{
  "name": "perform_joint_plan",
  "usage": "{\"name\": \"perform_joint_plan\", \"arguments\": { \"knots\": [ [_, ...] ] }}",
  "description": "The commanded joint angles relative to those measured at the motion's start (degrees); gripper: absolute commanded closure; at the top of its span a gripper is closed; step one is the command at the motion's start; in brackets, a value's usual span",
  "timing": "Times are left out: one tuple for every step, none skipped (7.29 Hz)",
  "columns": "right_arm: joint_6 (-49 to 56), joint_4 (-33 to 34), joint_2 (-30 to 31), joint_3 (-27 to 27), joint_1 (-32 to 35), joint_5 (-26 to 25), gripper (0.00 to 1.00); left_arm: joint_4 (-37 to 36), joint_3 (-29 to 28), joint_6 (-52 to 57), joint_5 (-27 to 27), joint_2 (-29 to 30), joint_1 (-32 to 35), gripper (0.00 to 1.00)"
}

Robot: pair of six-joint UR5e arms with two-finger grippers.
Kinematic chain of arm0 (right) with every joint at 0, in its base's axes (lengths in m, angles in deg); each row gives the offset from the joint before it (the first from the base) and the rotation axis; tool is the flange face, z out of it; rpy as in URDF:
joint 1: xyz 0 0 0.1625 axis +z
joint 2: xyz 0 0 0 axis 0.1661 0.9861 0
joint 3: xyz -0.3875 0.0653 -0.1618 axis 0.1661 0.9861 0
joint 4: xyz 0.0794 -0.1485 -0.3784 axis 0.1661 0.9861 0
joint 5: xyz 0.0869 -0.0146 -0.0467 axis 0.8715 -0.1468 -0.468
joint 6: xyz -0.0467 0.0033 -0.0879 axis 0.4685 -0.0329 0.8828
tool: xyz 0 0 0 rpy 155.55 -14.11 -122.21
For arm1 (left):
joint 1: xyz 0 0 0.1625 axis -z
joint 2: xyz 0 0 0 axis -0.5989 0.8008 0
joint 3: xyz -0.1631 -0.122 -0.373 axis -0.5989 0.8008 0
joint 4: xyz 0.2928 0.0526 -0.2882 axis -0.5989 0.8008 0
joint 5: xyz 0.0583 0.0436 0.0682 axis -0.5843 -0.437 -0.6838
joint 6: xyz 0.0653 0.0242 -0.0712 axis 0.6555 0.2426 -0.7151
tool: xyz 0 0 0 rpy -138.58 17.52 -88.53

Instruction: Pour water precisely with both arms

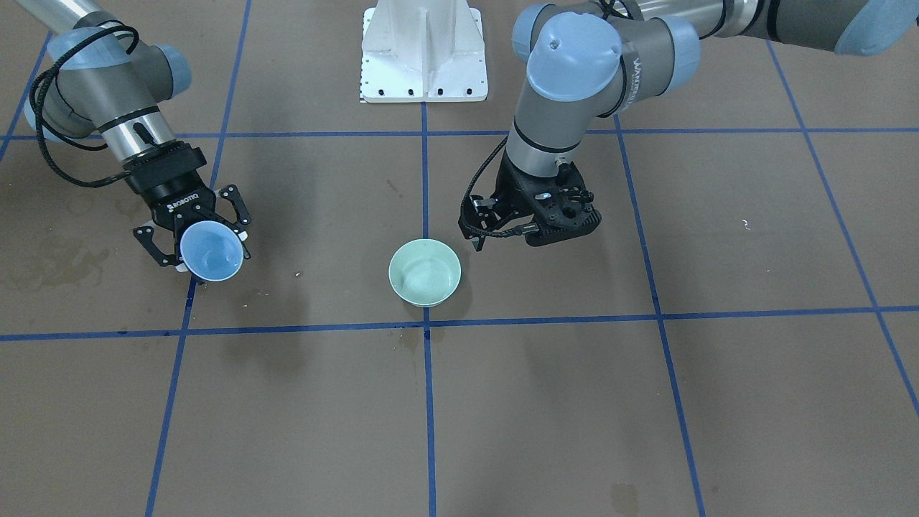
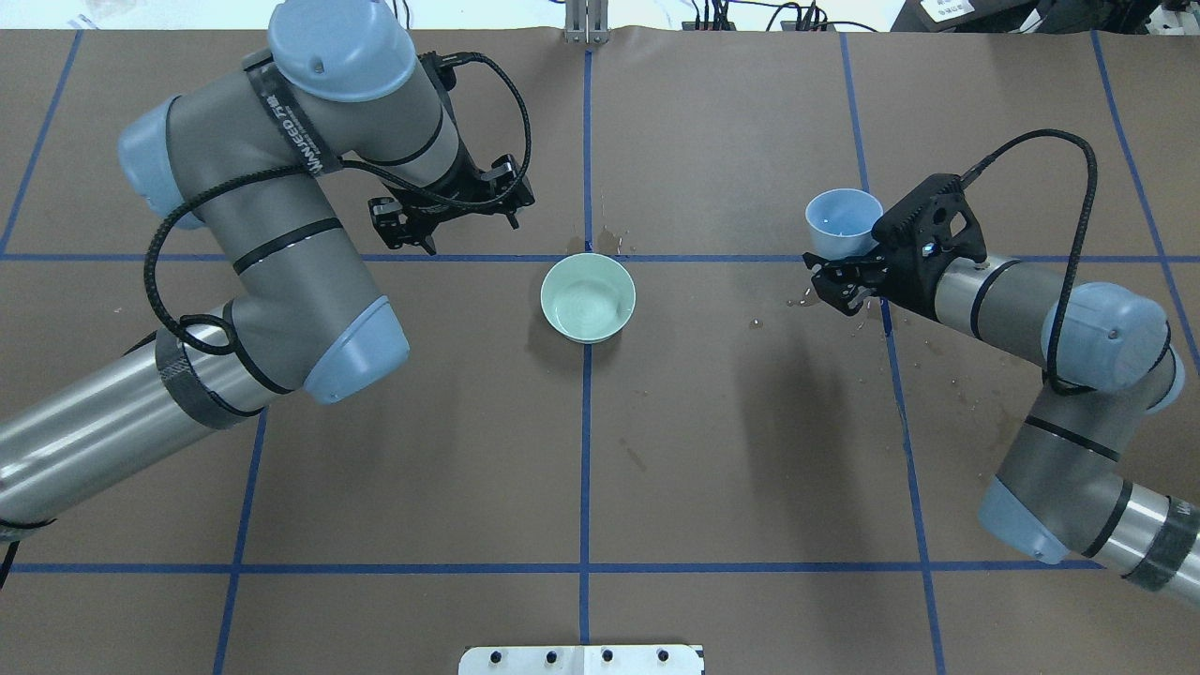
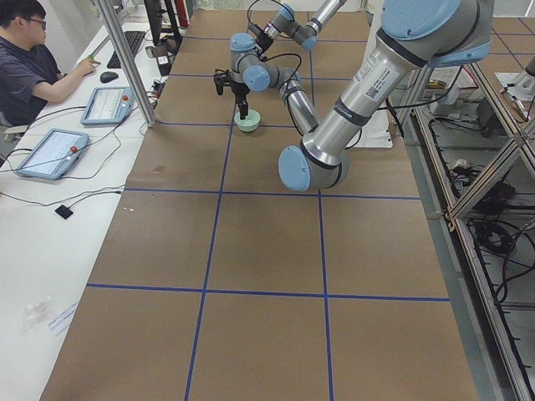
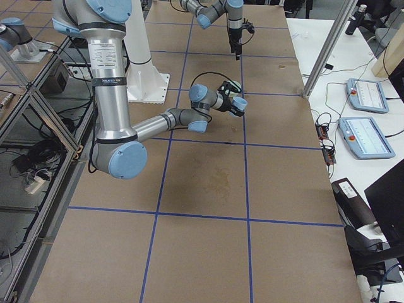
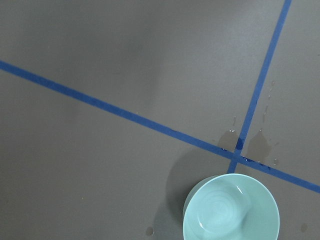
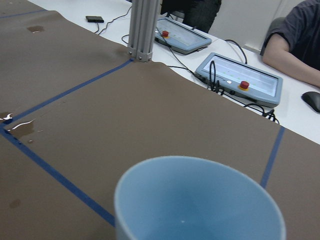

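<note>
A pale green bowl (image 1: 424, 272) stands at the table's middle, also in the overhead view (image 2: 588, 297) and the left wrist view (image 5: 230, 210). It holds a shallow pool of clear water (image 5: 220, 215). My right gripper (image 1: 204, 248) is shut on a light blue cup (image 1: 210, 251), held well above the table far to the bowl's side, also in the overhead view (image 2: 844, 220). The cup's mouth shows at the bottom of the right wrist view (image 6: 200, 200). My left gripper (image 2: 450, 211) is open and empty, hovering beside the bowl. Its fingers do not show in its wrist view.
The white pedestal (image 1: 423, 54) stands at the robot's side of the table. Small water drops (image 2: 797, 302) and a glinting puddle (image 6: 20, 127) lie on the brown paper. An aluminium post (image 6: 145, 30), tablets and an operator are at the far edge.
</note>
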Motion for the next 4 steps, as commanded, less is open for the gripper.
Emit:
{"name": "perform_joint_plan", "arguments": {
  "knots": [
    [0.25,4.49,-4.31,1.25,-0.1,7.82,1.0,-0.76,4.35,9.58,0.0,-7.29,1.82,0.0],
    [0.34,10.44,-8.51,1.07,-0.19,11.33,1.0,-0.67,6.55,11.62,0.17,-10.46,2.78,0.0],
    [0.43,13.55,-10.46,0.9,-0.97,11.45,1.0,-0.58,7.79,14.16,0.17,-12.85,3.48,0.0],
    [0.34,15.06,-11.96,0.98,-2.11,11.63,1.0,-0.23,7.8,16.54,0.17,-14.44,4.36,0.0]
  ]
}}
